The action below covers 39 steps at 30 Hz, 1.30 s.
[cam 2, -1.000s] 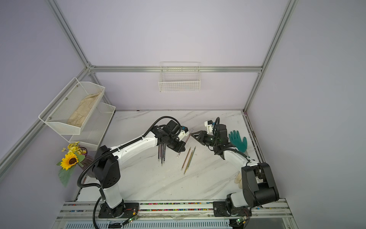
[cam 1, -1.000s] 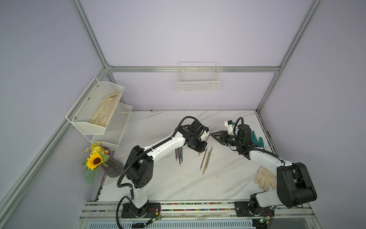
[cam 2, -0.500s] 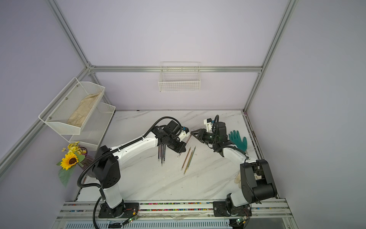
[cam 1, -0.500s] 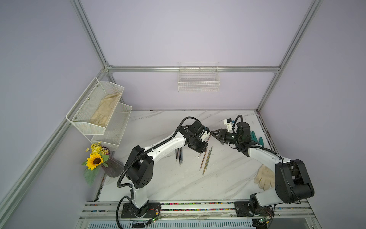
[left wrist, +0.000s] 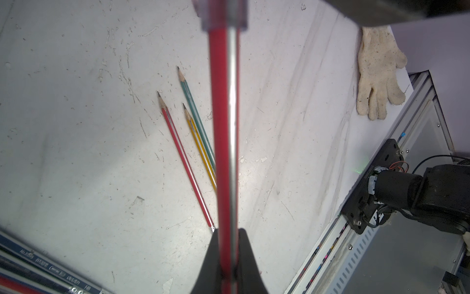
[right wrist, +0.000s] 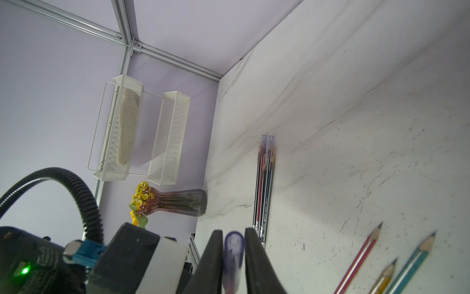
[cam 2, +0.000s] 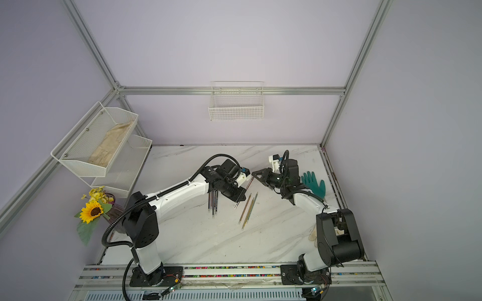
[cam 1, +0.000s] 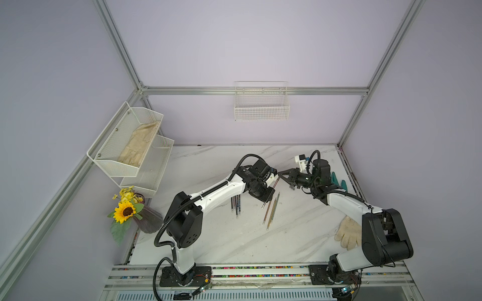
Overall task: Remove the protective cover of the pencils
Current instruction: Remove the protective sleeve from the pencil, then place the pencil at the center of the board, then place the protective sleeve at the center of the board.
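Observation:
My left gripper (cam 1: 265, 201) (left wrist: 227, 244) is shut on a red pencil (left wrist: 223, 127) and holds it slanted above the table. The pencil's far tip carries a clear protective cover (left wrist: 223, 15). My right gripper (cam 1: 280, 174) (right wrist: 234, 244) has met that tip, and its two fingers press on both sides of the purple-tinted cover (right wrist: 234, 254). Three bare pencils (cam 1: 271, 211) (left wrist: 197, 142), red, yellow and green, lie loose on the marble. A bundle of dark pencils (cam 1: 236, 206) (right wrist: 264, 188), some with covers on, lies under the left forearm.
A green glove (cam 1: 336, 179) lies behind the right arm and a white glove (cam 1: 348, 233) near the right table edge. A vase with a sunflower (cam 1: 146, 216) stands at the left edge, under a white mesh rack (cam 1: 130, 146). A wire basket (cam 1: 261, 104) hangs on the back wall.
The right gripper has barely moved at the held pencil's tip, and its jaws have narrowed onto the cover. The left arm has stayed put with the pencil.

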{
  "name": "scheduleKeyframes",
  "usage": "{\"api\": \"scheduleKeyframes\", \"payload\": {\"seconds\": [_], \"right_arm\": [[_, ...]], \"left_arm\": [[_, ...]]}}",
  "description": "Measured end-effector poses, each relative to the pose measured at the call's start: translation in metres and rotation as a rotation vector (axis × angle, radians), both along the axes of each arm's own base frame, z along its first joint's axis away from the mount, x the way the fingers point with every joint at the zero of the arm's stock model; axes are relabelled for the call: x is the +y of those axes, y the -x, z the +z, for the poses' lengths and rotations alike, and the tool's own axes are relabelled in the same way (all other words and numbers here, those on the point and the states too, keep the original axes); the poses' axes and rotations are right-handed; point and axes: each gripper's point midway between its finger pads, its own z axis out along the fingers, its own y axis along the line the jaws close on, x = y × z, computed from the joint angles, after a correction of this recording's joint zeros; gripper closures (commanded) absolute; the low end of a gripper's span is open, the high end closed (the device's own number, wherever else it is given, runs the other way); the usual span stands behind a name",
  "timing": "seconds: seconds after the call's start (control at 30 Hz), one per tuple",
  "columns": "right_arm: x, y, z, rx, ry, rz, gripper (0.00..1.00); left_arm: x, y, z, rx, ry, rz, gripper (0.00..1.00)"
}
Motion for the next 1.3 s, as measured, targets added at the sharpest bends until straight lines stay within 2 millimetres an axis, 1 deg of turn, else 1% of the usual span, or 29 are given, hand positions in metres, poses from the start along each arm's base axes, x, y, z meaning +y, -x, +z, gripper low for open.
{"api": "scheduleKeyframes", "payload": {"seconds": [0.03,0.1,0.3,0.4,0.63,0.73,0.9,0.97,1.03,1.2,1.3], "right_arm": [[0.0,0.0,0.0,0.003,-0.003,-0.001,0.88],[-0.002,0.0,0.0,0.008,-0.008,-0.002,0.89],[-0.009,-0.001,0.001,0.012,-0.018,-0.003,0.98],[-0.014,-0.002,0.002,0.013,-0.026,-0.004,0.98],[-0.021,-0.002,0.003,0.019,-0.03,-0.006,0.98],[-0.023,-0.002,0.005,0.014,-0.029,-0.014,1.0],[-0.027,-0.003,0.005,0.021,-0.008,-0.039,1.0],[-0.029,-0.004,0.008,0.023,0.002,-0.056,1.0],[-0.036,-0.01,0.014,0.004,0.022,-0.106,1.0],[-0.071,-0.039,0.037,-0.063,0.07,-0.294,1.0],[-0.077,-0.051,0.045,-0.083,0.078,-0.34,1.0]], "left_arm": [[0.0,0.0,0.0,0.0,0.0,-0.001,1.0],[-0.001,0.0,-0.001,-0.001,0.001,-0.003,1.0],[-0.005,0.0,0.001,-0.005,0.015,-0.009,1.0],[-0.009,-0.002,0.001,-0.012,0.027,-0.013,1.0],[-0.012,-0.002,0.003,-0.022,0.039,-0.019,1.0],[-0.015,-0.003,0.004,-0.03,0.048,-0.023,1.0],[-0.016,-0.004,0.005,-0.036,0.055,-0.023,1.0],[-0.017,-0.005,0.007,-0.043,0.062,-0.024,1.0],[-0.017,-0.005,0.006,-0.039,0.058,-0.025,1.0],[-0.009,0.003,-0.001,-0.004,0.02,-0.029,1.0],[-0.007,0.005,-0.002,0.004,0.014,-0.029,1.0]]}}
